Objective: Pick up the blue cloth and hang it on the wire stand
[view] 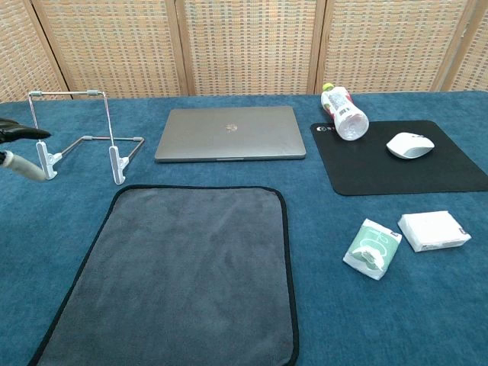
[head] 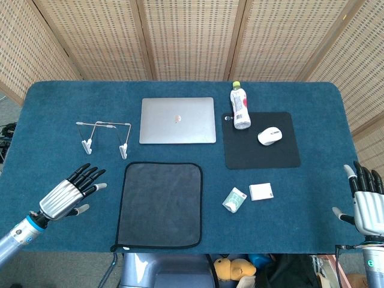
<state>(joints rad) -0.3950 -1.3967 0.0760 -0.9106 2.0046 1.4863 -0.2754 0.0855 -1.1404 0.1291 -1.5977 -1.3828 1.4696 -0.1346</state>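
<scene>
bright, even light | soft faint shadows | sharp focus, no glare

soft, matt, napped cloth (head: 160, 204) with stitched black edging. thin bare-metal wire stand (head: 105, 137) on pale plastic feet. smooth brushed-metal laptop (head: 177, 120). fuzzy blue table cover (head: 54, 120). glossy plastic bottle (head: 240, 105). matt black mouse pad (head: 261, 153).

A woven screen (head: 192, 36) with wooden posts stands right behind the table (head: 54, 108). The table has a blue cover. Light is even.
</scene>
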